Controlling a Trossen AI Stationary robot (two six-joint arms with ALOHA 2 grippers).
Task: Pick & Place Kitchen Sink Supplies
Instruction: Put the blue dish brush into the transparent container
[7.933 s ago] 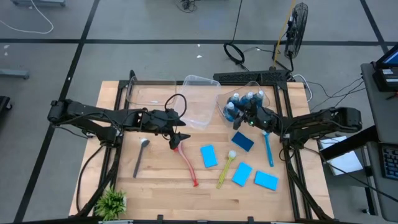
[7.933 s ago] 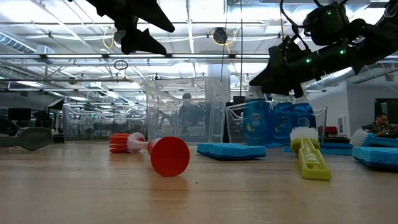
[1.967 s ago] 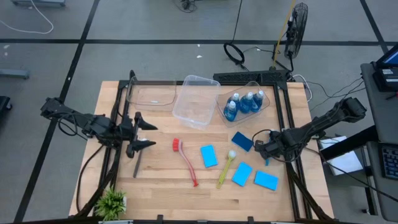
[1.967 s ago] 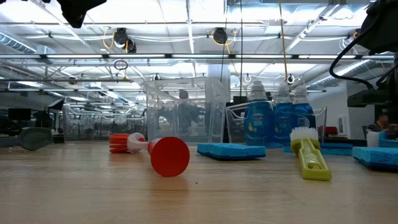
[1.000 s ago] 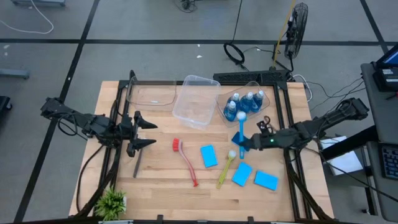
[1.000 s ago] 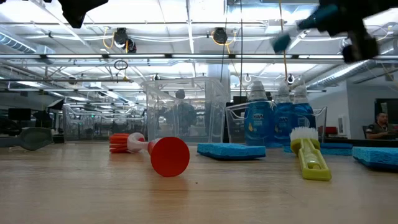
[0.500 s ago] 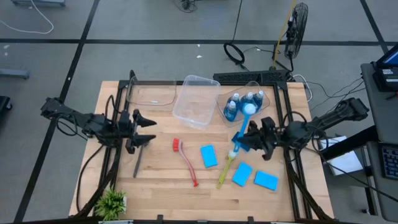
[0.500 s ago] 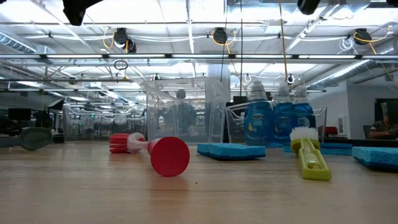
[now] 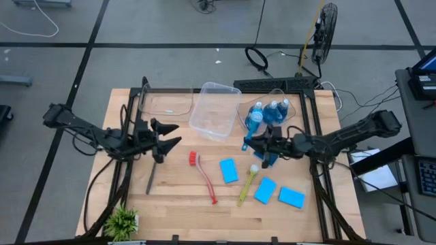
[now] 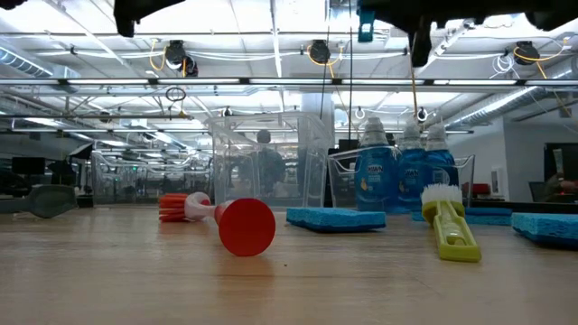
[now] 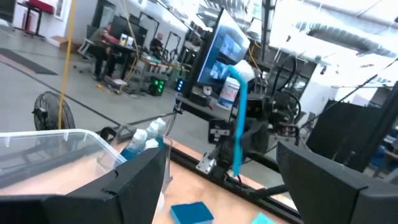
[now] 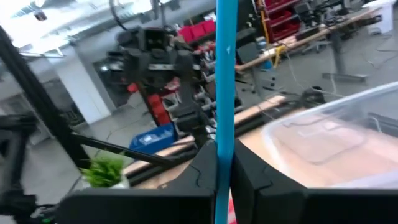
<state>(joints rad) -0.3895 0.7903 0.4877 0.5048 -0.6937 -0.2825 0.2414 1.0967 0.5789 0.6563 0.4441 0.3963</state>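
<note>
Blue brush (image 9: pixel 256 139) lifted; red brush (image 9: pixel 202 175) flat.

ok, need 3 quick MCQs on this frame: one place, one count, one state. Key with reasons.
1. Where are the bottles of blue liquid?
A. In the clear bin at the table's far right
B. Loose beside the plant
C. In the left hand

2. How many blue sponges lie on the table?
A. Two
B. Four
C. Six

3. What is the state of the right hand?
A. Open and empty
B. Shut on the blue brush
C. Shut on a sponge

Key:
1 A: the bottles stand together inside the clear bin, behind the sponges.
2 B: four sponges show in the high view, one partly hidden under the right arm.
3 B: the right hand grips the blue brush between its fingers, lifted off the table; the left hand hangs open and empty above the grey spoon.
</note>
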